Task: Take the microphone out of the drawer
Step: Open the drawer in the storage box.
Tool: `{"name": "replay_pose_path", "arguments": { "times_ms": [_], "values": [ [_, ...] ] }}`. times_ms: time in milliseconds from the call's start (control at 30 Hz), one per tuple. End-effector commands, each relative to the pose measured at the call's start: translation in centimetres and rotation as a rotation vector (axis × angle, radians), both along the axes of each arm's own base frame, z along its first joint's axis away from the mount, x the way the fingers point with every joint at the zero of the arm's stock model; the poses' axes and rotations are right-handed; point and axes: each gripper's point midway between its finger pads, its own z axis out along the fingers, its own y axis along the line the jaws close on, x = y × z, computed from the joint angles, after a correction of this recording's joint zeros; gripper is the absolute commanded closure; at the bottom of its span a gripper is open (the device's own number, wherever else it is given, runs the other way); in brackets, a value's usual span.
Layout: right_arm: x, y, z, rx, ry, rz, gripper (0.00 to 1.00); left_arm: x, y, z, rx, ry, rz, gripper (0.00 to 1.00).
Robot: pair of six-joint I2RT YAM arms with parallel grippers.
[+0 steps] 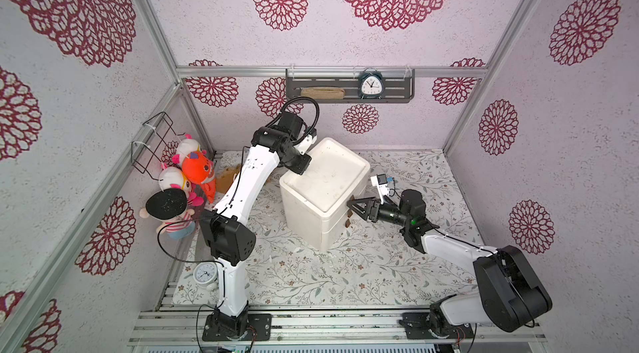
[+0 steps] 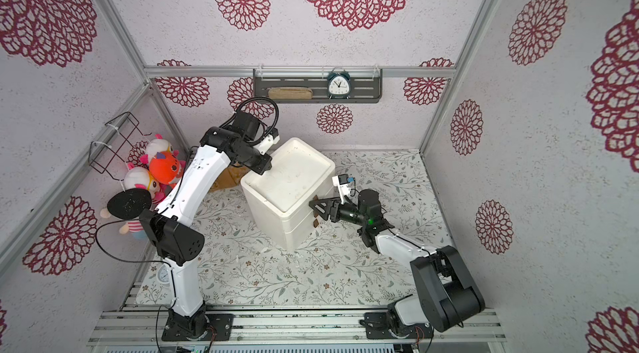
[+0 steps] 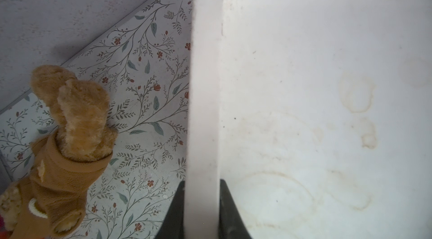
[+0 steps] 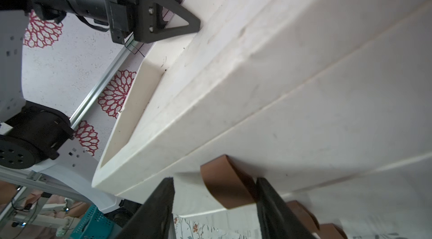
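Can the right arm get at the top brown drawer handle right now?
Probably yes: the right pincer has one finger on each side of that brown handle, with nothing in the way.

Toys and clocks around the floral worktop point(image 1: 345, 271).
A dark alarm clock point(image 1: 370, 84) stands on the grey wall shelf point(image 1: 397, 93); plush dolls point(image 1: 193, 168) crowd one corner; a white clock point(image 1: 204, 273) sits near the front edge.

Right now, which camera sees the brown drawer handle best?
The right wrist view: the brown handle sits close up, inside the open right gripper. Both top views show only tiny brown slivers beside that gripper. The left wrist view misses it.
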Motion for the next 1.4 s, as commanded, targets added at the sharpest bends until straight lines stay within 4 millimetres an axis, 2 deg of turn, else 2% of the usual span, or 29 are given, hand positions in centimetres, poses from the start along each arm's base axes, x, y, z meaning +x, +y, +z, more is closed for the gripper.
{"name": "replay_pose_path", "arguments": {
  "times_ms": [0, 133, 200, 367, 633, 1000, 1267, 1300, 1367],
  "values": [
    [0.3, 0.4, 2.4, 0.022, -0.086, 0.005, 0.46, -0.2, 0.0, -1.2, 0.077, 0.003, -0.010, 1.00],
    [0.5, 0.3, 2.4, 0.015, -0.084, -0.007, 0.55, -0.3, 0.0, -1.4, 0.080, 0.004, -0.012, 1.00],
    [0.6, 0.2, 2.4, 0.014, -0.085, -0.015, 0.63, -0.3, 0.1, -1.4, 0.082, 0.003, -0.010, 1.00],
    [0.8, -0.2, 2.4, -0.008, -0.090, -0.045, 0.72, -0.4, 0.0, -1.4, 0.079, 0.003, -0.014, 1.00],
    [1.1, -0.6, 1.9, -0.063, -0.076, -0.080, 1.00, -0.2, 0.4, -1.5, 0.099, -0.007, -0.001, 1.00],
    [0.3, -2.7, 0.6, -0.218, -0.048, -0.176, 1.00, -0.1, 1.1, -1.1, 0.120, -0.027, 0.022, 1.00],
    [-1.0, -5.9, 0.3, -0.359, -0.018, -0.300, 1.00, 0.3, 1.7, -1.5, 0.138, -0.045, 0.065, 1.00],
    [-1.1, -6.5, 0.1, -0.381, -0.008, -0.321, 1.00, 0.1, 2.0, -0.4, 0.131, -0.070, 0.075, 1.00],
    [-1.2, -7.3, -0.1, -0.420, 0.007, -0.351, 1.00, 0.1, 2.4, -0.2, 0.130, -0.089, 0.095, 1.00]
  ]
}}
